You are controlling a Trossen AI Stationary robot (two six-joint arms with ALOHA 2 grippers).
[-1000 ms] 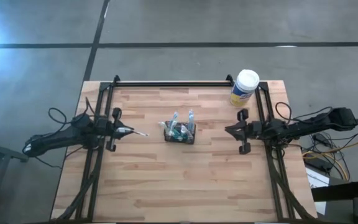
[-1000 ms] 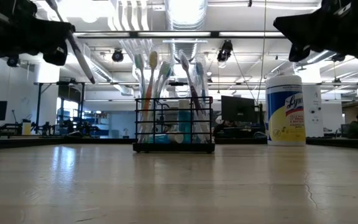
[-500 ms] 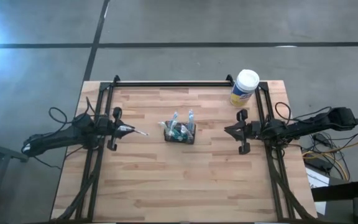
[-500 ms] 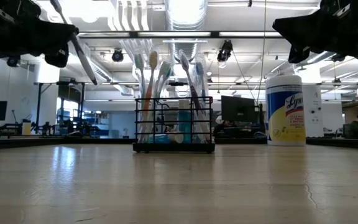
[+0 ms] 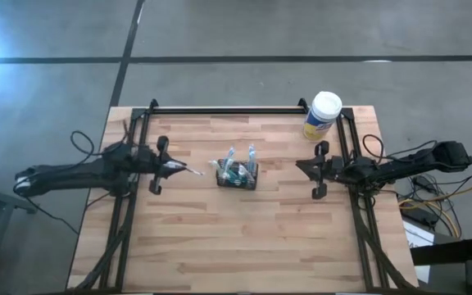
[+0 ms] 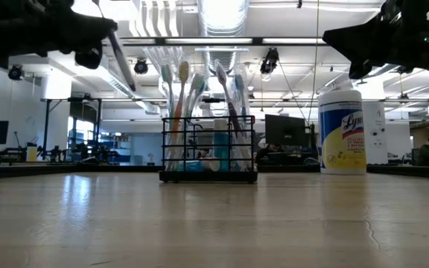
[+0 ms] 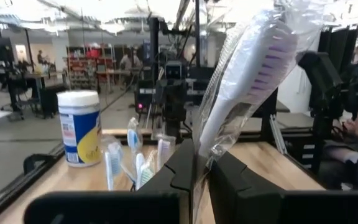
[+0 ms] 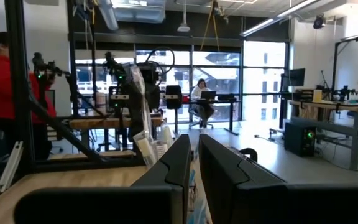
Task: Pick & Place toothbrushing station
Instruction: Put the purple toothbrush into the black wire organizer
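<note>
Left gripper (image 7: 201, 163) jaws clamping wrapped toothbrush (image 7: 248, 78) beside toothbrushing station (image 5: 237, 174), right gripper (image 8: 193, 155) jaws nearly closed, canister (image 6: 342, 132) reading "Ly".

The canister (image 6: 342, 132) label reads "Ly", partly cut off.

The tabletop (image 5: 220, 238) is pale wood laid in butcher-block strips, edged by a black frame. The toothbrushing station (image 6: 208, 152) is black wire mesh, holding brushes with white, orange, blue and teal handles. The canister (image 6: 342, 132) is white-lidded with a yellow and blue label. Both arms are dark. The left gripper (image 7: 201, 171) is black and holds a white toothbrush (image 7: 244, 84) with pale purple bristles in clear wrap. The floor (image 5: 244, 29) is grey with dark lines.
</note>
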